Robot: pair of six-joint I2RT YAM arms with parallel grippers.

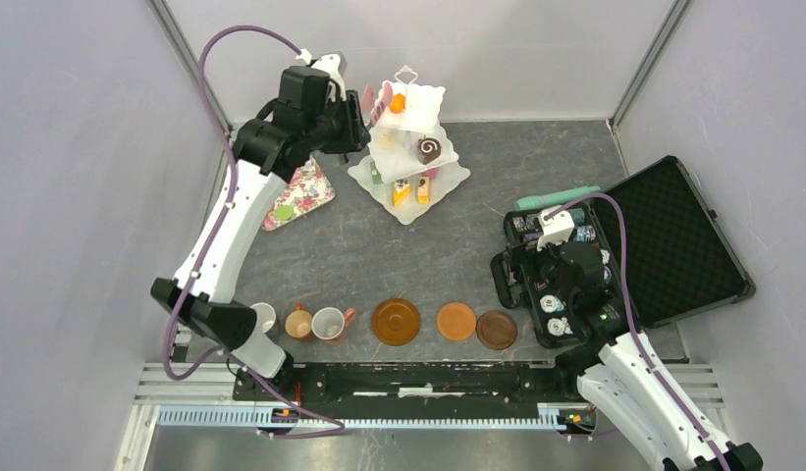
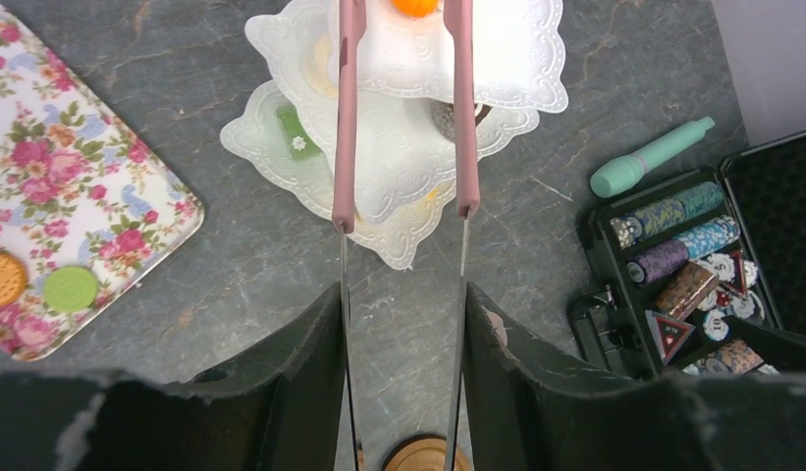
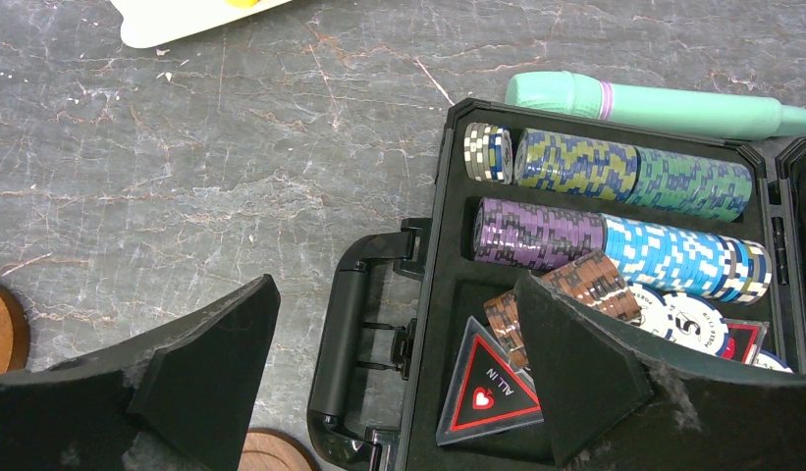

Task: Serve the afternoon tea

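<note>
Your L gripper (image 2: 403, 294) reaches over the far middle of the counter. Its fingers press in on the metal arms of a pair of pink-tipped tongs (image 2: 346, 147). The tong tips sit apart above the white 3-tier stand (image 2: 516, 69), one on either side of an orange cake (image 2: 415, 6) on the top tier. From the wrist cam you can't tell whether they touch it.

The stand is by the far edge, approx centre. Lower tiers hold a choc swirl (image 1: 429, 150) on the mid tier and yellow slices (image 1: 403, 191) on the bottom. Three mugs (image 1: 298, 322) line the near edge toward the L corner, w/ three brown-orange saucers (image 1: 456, 321) in a row just right of them. The floral tray (image 1: 300, 194) lies left of the stand.

Your R gripper (image 3: 396, 287) hangs w/ fingers wide apart, holding nothing, over the handle end of the black chip case (image 1: 673, 235) at the right edge.
</note>
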